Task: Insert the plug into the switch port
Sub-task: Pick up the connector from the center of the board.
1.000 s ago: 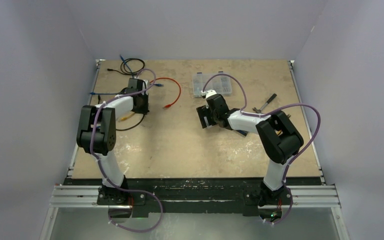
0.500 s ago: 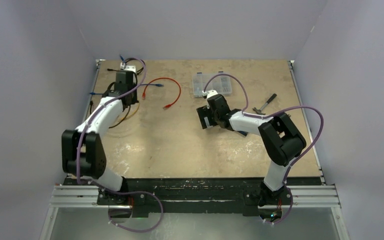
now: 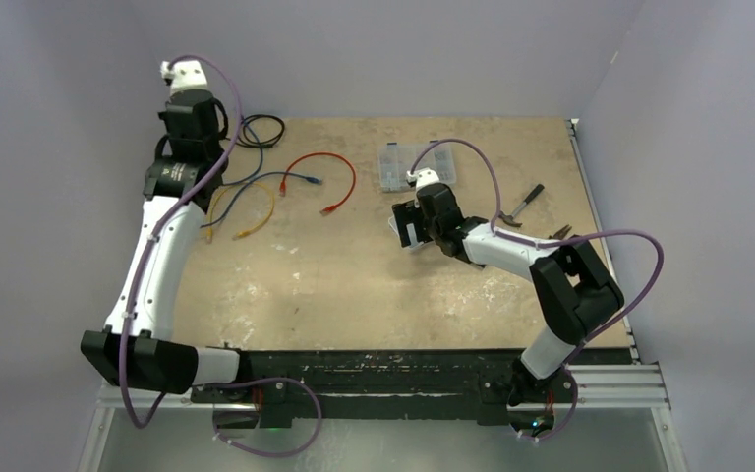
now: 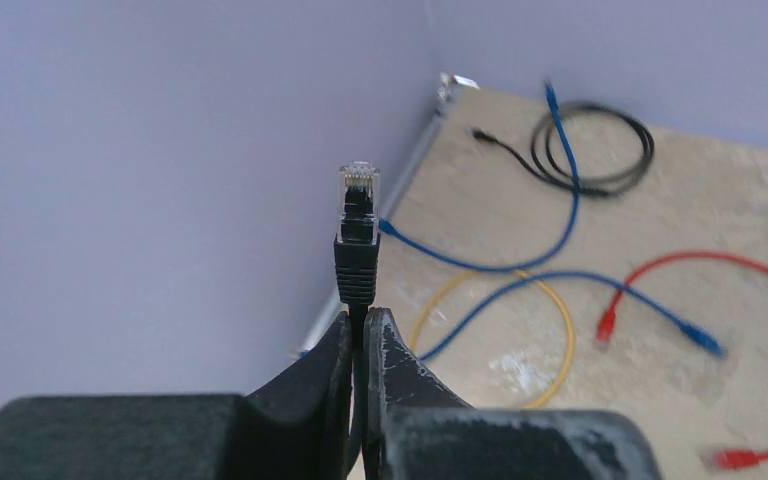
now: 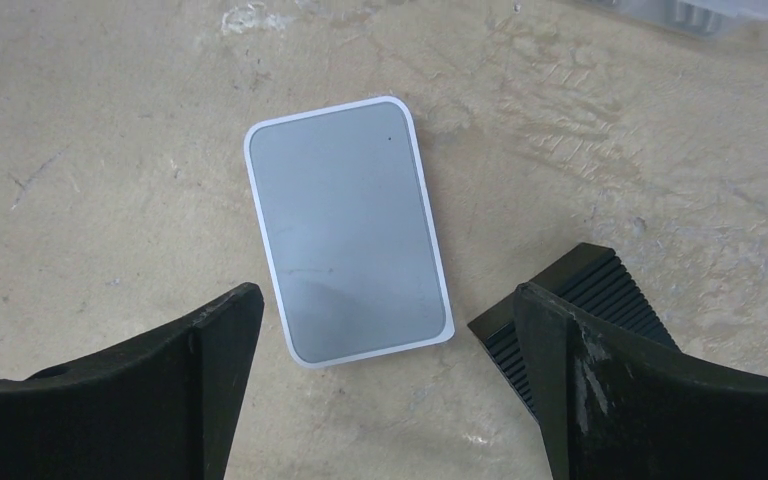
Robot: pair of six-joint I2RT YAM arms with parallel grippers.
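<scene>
Beige wooden tabletop (image 3: 354, 285) carries the scene. Above its middle, a little toward the right edge, the right gripper (image 5: 385, 300) hangs spread wide, a finger on either side of the grey, white-rimmed switch (image 5: 345, 230), which lies flat. Over the far left corner, the left gripper (image 4: 360, 325) is clenched just behind the black boot of the plug (image 4: 358, 215), holding it nearly level with its clear tip pointing forward.

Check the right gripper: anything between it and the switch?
Nothing visible. The right gripper hangs open above the switch, which lies flat on the table. A black ribbed block lies right beside the switch, and no cable crosses it.
</scene>
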